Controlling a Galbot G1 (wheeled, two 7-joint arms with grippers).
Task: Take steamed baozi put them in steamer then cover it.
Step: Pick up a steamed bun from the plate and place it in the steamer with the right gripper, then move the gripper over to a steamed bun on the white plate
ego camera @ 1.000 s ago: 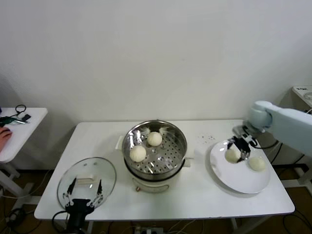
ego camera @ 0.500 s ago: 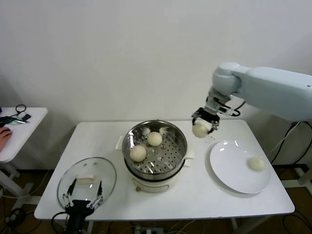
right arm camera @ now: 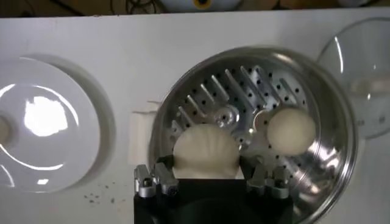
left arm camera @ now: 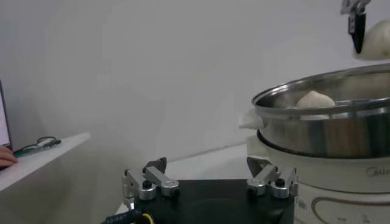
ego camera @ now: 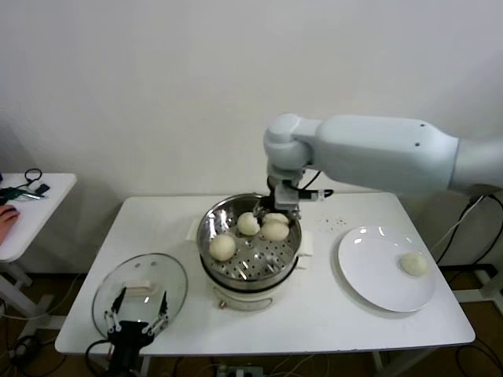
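My right gripper [ego camera: 277,217] is wide around a cream-white baozi [ego camera: 275,229] and holds it just above the perforated tray, at the back right of the steel steamer [ego camera: 292,250]. In the right wrist view the fingers [right arm camera: 159,173] clasp this baozi [right arm camera: 206,151] from both sides. Two more baozi [ego camera: 222,247] [ego camera: 249,223] lie on the tray. A fourth baozi [ego camera: 414,264] lies on the white plate [ego camera: 369,271]. The glass cover [ego camera: 157,275] lies flat at the table's front left. My left gripper [ego camera: 139,308] is open and empty, parked over the cover.
The left wrist view shows the steamer's wall [left arm camera: 329,134] and a baozi [left arm camera: 314,99] inside, with the held baozi [left arm camera: 376,39] above the rim. A side table [ego camera: 31,196] with small items stands at far left. The wall is close behind.
My right gripper lifted a baozi off the white plate, carried it left across the table and brought it above the steamer. The left arm has not moved.
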